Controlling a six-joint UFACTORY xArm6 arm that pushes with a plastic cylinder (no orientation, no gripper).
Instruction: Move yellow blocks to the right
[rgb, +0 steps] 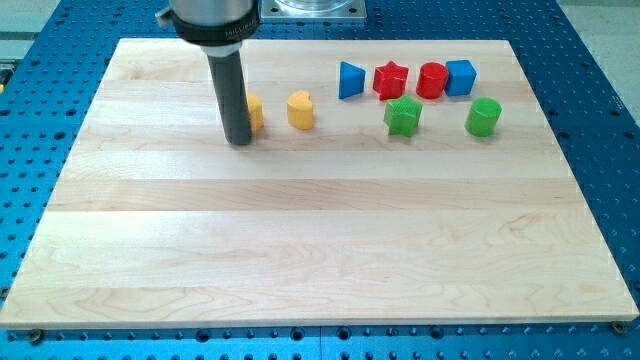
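Two yellow blocks lie in the upper middle of the wooden board (300, 250). One yellow block (255, 112) is partly hidden behind my rod, so its shape is unclear. The other, a yellow heart-shaped block (300, 110), lies a little to its right. My tip (239, 140) rests on the board just left of and slightly below the partly hidden yellow block, close to it or touching it.
At the upper right lie a blue triangle (350, 79), a red star (391, 80), a red cylinder-like block (431, 80) and a blue cube (460, 77), the last two touching. Below them are a green star-like block (403, 116) and a green cylinder (483, 116).
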